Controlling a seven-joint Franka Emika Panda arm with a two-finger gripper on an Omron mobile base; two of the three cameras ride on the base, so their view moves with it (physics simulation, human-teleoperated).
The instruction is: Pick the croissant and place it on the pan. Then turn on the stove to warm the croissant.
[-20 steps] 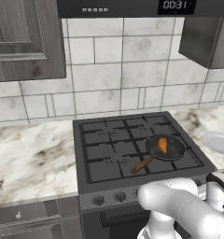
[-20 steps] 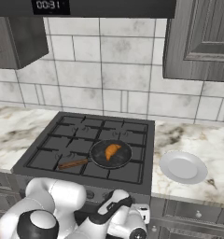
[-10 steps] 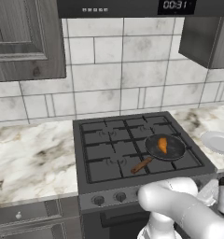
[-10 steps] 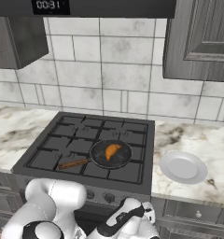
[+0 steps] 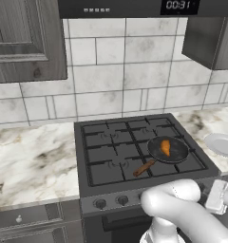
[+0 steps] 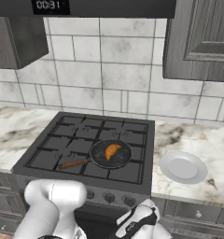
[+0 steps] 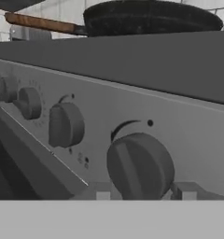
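Turning the knob (image 7: 140, 166) cleanly means rotating about its centre, not pulling outward. Left, the pan (image 6: 111, 154) sits on the stove (image 6: 81, 148) holding the croissant (image 6: 112, 151); right, the gripper's open fingers are around the knob.

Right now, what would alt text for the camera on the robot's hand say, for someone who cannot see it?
Close-up of a grey stove front: the nearest round knob sits between the robot's two fingers, with more knobs in a row to its left. Above, a black pan with a wooden handle rests on the stovetop.
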